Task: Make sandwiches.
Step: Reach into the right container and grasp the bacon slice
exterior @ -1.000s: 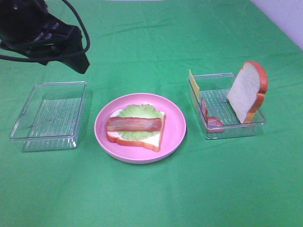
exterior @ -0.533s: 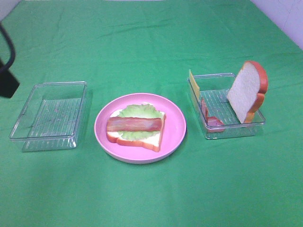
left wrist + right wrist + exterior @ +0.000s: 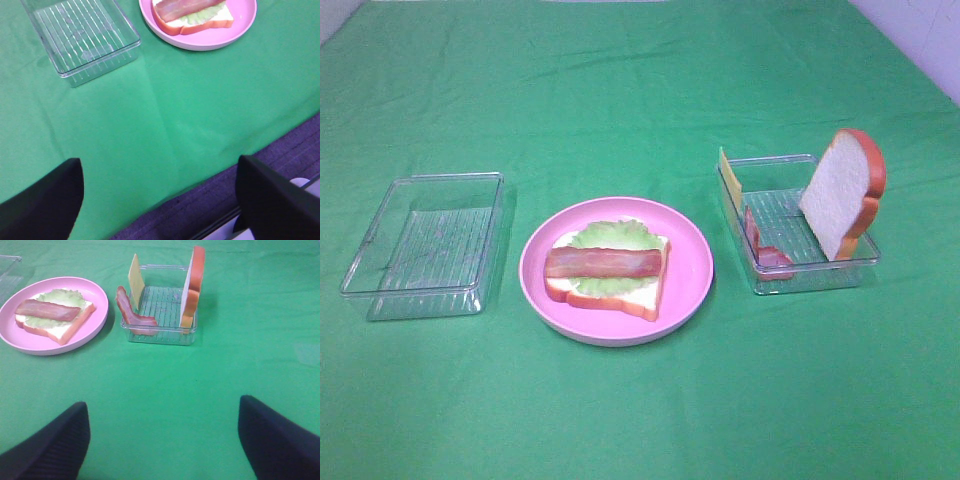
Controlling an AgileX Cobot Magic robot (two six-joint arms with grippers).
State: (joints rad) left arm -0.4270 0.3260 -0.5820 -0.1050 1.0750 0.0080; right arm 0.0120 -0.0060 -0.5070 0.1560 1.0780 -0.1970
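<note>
On the round pink plate (image 3: pixel 690 270) lies a white bread slice (image 3: pixel 620 295) with a pale green lettuce leaf (image 3: pixel 610 237) and a reddish bacon strip (image 3: pixel 605 262) on top. A second bread slice (image 3: pixel 840 190) leans upright in the right clear tray (image 3: pixel 800 275), beside a yellow cheese slice (image 3: pixel 729 172) and a reddish meat strip (image 3: pixel 760 245). Neither gripper shows in the exterior high view. My left gripper (image 3: pixel 160 165) is open over the table's front edge, away from the plate (image 3: pixel 200 42). My right gripper (image 3: pixel 162 405) is open, well short of the tray (image 3: pixel 160 332).
An empty clear tray (image 3: pixel 420 240) stands left of the plate. Green cloth covers the table. The left wrist view shows the table's front edge and dark floor (image 3: pixel 210 210) beyond it.
The left arm, over the far left of the table a second ago, has withdrawn leftward out of the exterior high view. The food and trays have not moved.
</note>
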